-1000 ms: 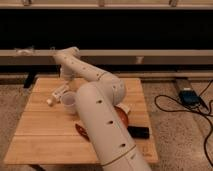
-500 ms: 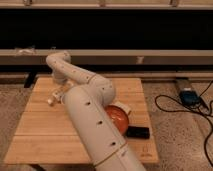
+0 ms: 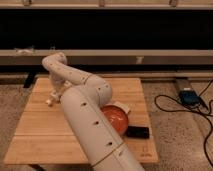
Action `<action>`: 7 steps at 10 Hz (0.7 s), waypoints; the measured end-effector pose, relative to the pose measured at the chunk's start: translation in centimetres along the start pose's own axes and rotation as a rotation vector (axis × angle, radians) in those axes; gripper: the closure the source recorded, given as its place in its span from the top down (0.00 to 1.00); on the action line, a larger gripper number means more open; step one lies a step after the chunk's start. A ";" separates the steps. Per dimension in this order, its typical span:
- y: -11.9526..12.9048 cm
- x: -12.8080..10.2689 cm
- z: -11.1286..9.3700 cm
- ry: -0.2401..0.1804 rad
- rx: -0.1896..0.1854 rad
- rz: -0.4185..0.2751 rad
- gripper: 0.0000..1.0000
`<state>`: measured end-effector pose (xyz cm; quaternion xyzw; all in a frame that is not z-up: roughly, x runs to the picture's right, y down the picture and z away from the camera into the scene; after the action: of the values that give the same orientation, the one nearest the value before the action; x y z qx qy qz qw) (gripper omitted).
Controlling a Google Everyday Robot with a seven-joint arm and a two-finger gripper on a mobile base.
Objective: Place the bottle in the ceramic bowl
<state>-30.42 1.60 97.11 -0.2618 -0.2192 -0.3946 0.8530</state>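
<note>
Arm [image 3: 89, 120] swung L; gripper [image 3: 53, 98] at table [image 3: 40, 142] L side, state unclear; ceramic bowl [image 3: 118, 121] part-hidden.

Obs.: arm [image 3: 95, 130] is built of smooth, thick cylindrical links in a matte off-white shell, widest at the near link and slimmer toward the far one, joined by rounded, bulbous joint housings of the same colour. Small dark round dots [image 3: 96, 122] run in a line along the near link, and a few more show on the slimmer link; no cables or lettering can be made out. End effector [image 3: 52, 98] is pale like the arm, low over the left rear part of the bench [image 3: 35, 135].
</note>
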 end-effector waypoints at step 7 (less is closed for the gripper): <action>-0.5 5.6 -8.4 0.028 0.137 0.165 0.00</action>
<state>-26.12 -7.00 94.02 -0.2143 -0.2117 -0.3107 0.9015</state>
